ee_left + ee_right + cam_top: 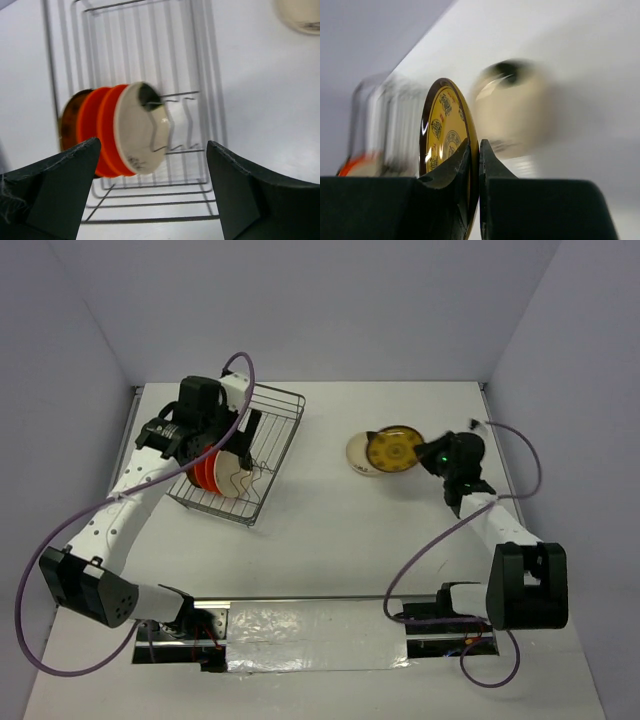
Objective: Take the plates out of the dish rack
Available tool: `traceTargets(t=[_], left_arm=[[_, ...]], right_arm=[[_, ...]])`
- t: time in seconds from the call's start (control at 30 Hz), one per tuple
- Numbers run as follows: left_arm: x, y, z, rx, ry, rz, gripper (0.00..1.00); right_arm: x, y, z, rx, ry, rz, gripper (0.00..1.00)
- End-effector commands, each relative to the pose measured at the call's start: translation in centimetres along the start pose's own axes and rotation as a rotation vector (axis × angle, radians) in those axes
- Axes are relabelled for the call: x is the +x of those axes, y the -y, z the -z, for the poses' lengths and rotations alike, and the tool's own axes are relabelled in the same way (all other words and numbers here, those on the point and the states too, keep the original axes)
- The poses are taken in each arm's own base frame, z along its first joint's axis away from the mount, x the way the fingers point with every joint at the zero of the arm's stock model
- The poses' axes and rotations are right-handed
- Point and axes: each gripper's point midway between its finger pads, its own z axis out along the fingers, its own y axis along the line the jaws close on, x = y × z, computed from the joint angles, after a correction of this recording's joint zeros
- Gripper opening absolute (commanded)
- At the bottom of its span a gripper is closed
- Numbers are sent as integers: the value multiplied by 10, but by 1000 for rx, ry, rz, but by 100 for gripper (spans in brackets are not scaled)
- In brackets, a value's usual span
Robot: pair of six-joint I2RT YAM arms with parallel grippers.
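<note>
White bench (330, 540): wire dish rack (280, 400) holds glossy plates (135, 130) before the wide left claw (153, 145); right-wrist and top views reveal the right claw (474, 142) pinching the gold plate (442, 125).

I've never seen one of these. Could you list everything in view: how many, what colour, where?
Grey metal wire dish rack: one, grey, left side of the white table.
Glossy orange-red round plates: two, on edge in the rack.
Cream round plate with a dark blotch: one, on edge beside them.
Dark brownish plate: one, far end of that row, pattern unclear.
Mustard-gold round plate with a dark patterned ring: one, held by its rim, right side.
Second cream plate: one, on the table, partly under the mustard-gold one.
White and black robot arms: two; left gripper open over the rack, right gripper shut on the mustard-gold plate.
</note>
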Motion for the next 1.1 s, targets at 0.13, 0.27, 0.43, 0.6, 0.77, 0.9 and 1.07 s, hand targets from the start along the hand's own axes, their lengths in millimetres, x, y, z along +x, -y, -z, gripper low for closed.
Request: traceTargets(t=[0.13, 0.27, 0.43, 0.6, 0.77, 0.9, 1.07], left_arm=[[22, -59, 18, -311, 5, -35, 97], [32, -59, 25, -311, -3, -48, 94], [38, -57, 35, -294, -12, -61, 93], [51, -54, 28, -274, -49, -69, 83], [64, -57, 10, -295, -113, -45, 74], [76, -58, -8, -303, -163, -36, 58], [76, -60, -25, -306, -179, -23, 45]], right_arm=[[-66, 152, 26, 429, 325, -339, 0], [-77, 176, 1, 490, 305, -334, 10], [-69, 202, -9, 618, 260, -336, 76], [-88, 182, 25, 796, 342, -253, 100], [-94, 122, 57, 771, 399, -69, 100], [-65, 49, 55, 522, 318, 98, 100], [-34, 26, 56, 407, 248, 148, 100]])
